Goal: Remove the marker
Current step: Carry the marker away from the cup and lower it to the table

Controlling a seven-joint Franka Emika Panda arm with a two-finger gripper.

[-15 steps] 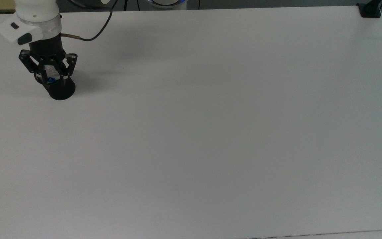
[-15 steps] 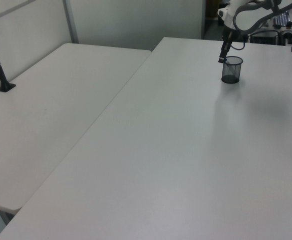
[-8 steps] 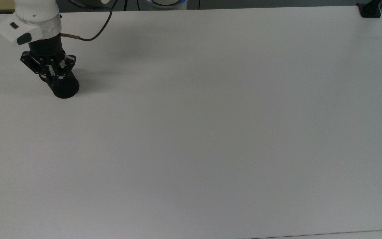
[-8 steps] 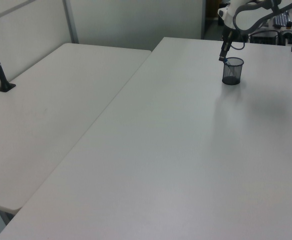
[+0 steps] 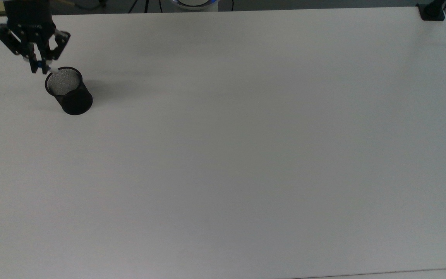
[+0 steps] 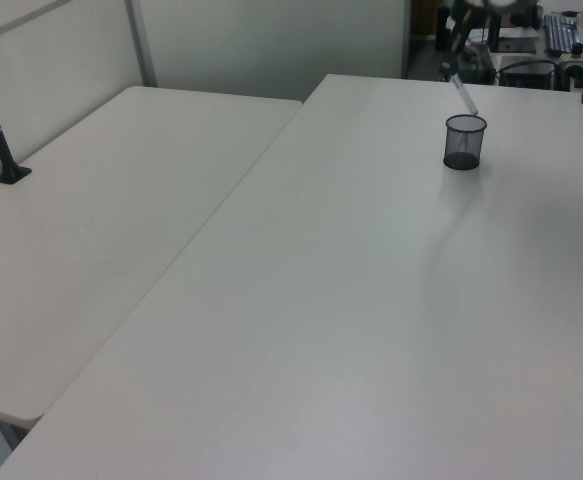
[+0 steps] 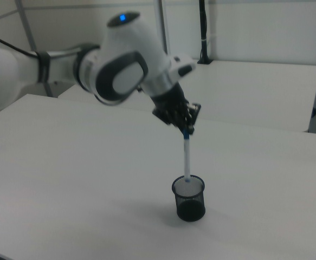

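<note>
The gripper (image 5: 40,66) has risen clear of the black mesh cup (image 5: 69,93): a second ago its fingers were down at the cup's mouth, and now they hang above and to the top view's left of the rim. The fingers are pinched tight on the blue cap end of the marker (image 7: 187,157), which has come up with them. In the right view the white barrel hangs nearly straight down from the gripper (image 7: 186,129), slightly tilted, with its lower end at the rim of the cup (image 7: 189,197) (whether the tip is still just inside the mouth or level with it I cannot tell). In the left view the marker (image 6: 462,92) slants from upper left down to the cup (image 6: 463,141).

The cup stands upright on the white table (image 5: 246,155), a touch nearer the top view's right than it was a second ago, the same place as half a second ago. The white arm (image 7: 114,65) reaches in from the right view's left. A second white table (image 6: 101,220) sits beside the first on the left view's left.
</note>
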